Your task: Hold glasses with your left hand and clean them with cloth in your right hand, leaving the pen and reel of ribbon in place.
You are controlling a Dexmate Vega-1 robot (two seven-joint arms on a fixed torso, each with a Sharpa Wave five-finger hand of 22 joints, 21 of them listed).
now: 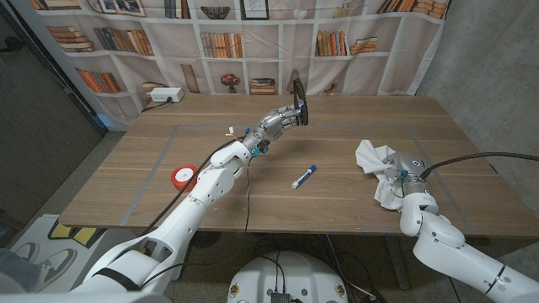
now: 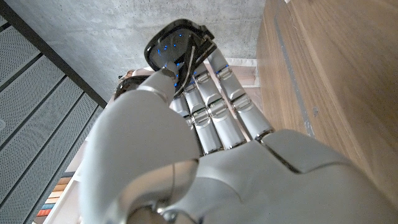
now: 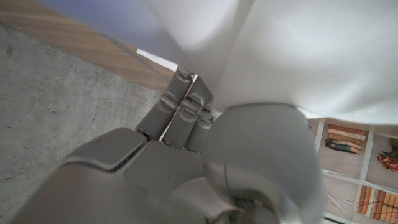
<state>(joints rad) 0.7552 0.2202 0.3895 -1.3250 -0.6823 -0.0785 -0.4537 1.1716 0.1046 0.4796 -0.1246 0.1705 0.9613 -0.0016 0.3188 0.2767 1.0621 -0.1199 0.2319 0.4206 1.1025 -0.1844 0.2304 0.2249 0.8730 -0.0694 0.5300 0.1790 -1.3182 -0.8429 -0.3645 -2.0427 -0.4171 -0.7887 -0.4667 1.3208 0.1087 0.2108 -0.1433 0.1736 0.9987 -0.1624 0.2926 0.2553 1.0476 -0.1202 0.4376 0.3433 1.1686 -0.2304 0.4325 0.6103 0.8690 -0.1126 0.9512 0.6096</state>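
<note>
We hold the black-framed glasses (image 1: pixel 298 107) up in our left hand (image 1: pixel 278 123) while our right hand (image 1: pixel 402 171) grips the crumpled white cloth (image 1: pixel 370 156), so next we probably bring them together.

Both arms (image 1: pixel 206 181) are glossy white shells built from rounded segments — each tapers toward the wrist, with darker seams at the joints. The left hand (image 1: pixel 278 123) is silver-grey metal with ribbed, segmented fingers (image 2: pixel 214 106) and small blue details at the wrist, and a thin black cable hangs down beside its forearm. The right hand (image 1: pixel 402 168) has the same metallic finish over a smooth pale-grey back — a black cable (image 1: pixel 472 157) arcs away from its wrist.
</note>
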